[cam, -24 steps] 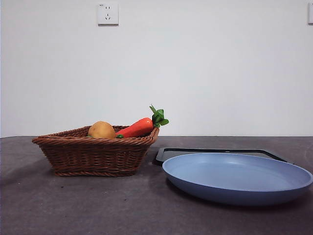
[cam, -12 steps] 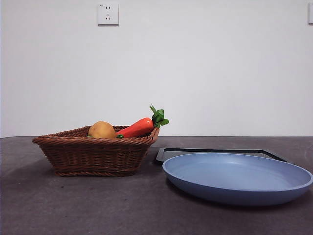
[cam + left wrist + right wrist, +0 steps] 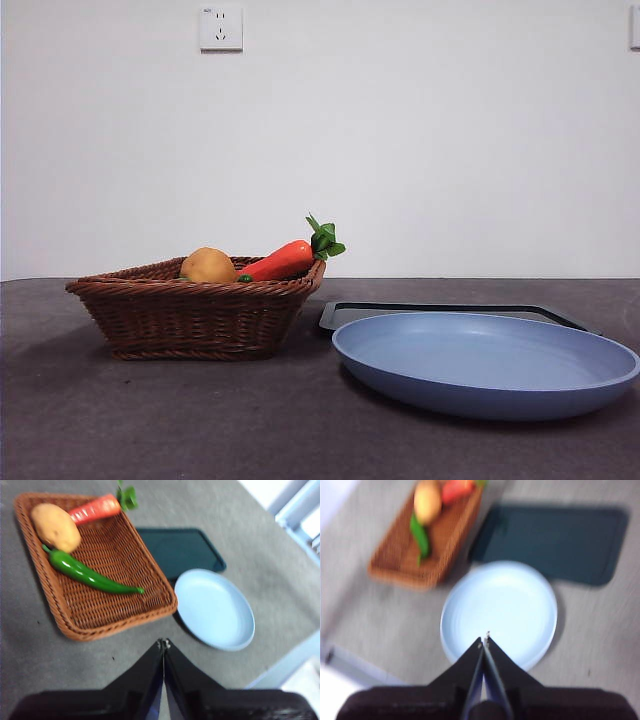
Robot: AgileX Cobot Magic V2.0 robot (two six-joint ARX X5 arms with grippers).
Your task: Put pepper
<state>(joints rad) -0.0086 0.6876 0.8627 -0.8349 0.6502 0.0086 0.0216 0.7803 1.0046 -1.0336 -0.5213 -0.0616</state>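
We see the basket [image 3: 100,615] on the left, with a potato [image 3: 55,526], a carrot [image 3: 95,509] and the pepper [image 3: 90,574] lying across its floor, stem end just beside the potato. The plate [image 3: 215,610] sits to the right, before a tray [image 3: 182,547]. Both the left gripper [image 3: 163,642] and right gripper [image 3: 484,639] hang high, clenched on nothing. The pepper looks light, glossy, likely slippery; we judge its thick middle the best hold.

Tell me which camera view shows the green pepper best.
The left wrist view: the pepper lies sharp and whole in the basket, beside the potato. The right wrist view shows it small and blurred. The front view shows only a green speck at the rim.
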